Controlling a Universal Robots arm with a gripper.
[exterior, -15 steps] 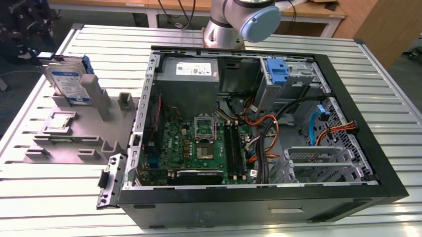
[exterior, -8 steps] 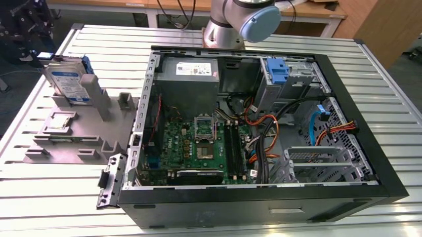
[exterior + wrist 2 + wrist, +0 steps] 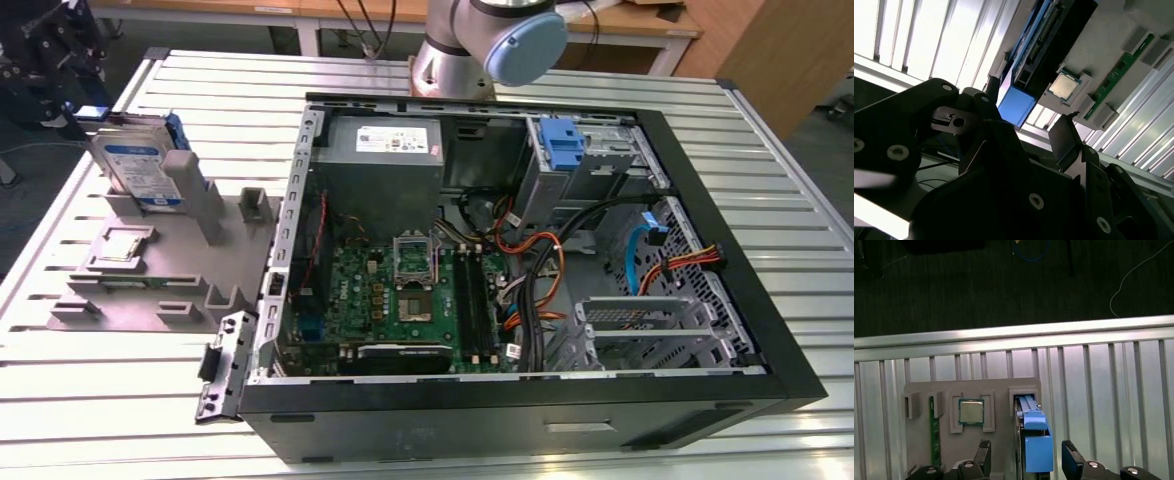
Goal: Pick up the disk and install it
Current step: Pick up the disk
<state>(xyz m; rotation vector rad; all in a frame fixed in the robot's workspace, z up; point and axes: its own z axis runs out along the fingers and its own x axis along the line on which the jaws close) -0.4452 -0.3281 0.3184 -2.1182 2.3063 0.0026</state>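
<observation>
**Observer:** Claw state?

**Me:** My claw is spread, with the fingers apart and gripping nothing. One finger sits on each side of the disk, a flat silver hard drive in a blue plastic carrier frame. I see no contact.

**Observer:** Where is the disk?

**Me:** It stands on edge in the end slot of the grey plastic holder rack. The rack's next pocket holds a square silver processor chip, and beyond that is a green memory stick. The rack rests on the slatted aluminium table, just beside the open black computer case.

**Observer:** Risks?

**Me:**
- **Centring:** The two wrist views agree that the finger away from the chip is nearer the frame, so I don't look centred. My guess is that closing off-centre would shove the disk sideways and wedge it in the slot.
- **Depth:** My fingertips are well above the table top. Gripping the blue tab alone could flex it or let it slip.
- **Chip side:** The finger nearest the chip could catch the slot wall.

**Observer:** How do the views differ?

**Me:** The exterior view gives me the blue-and-white label face and the case. The first wrist view shows the rack pockets in a row. The second wrist view shows the disk's dark edge.
</observation>
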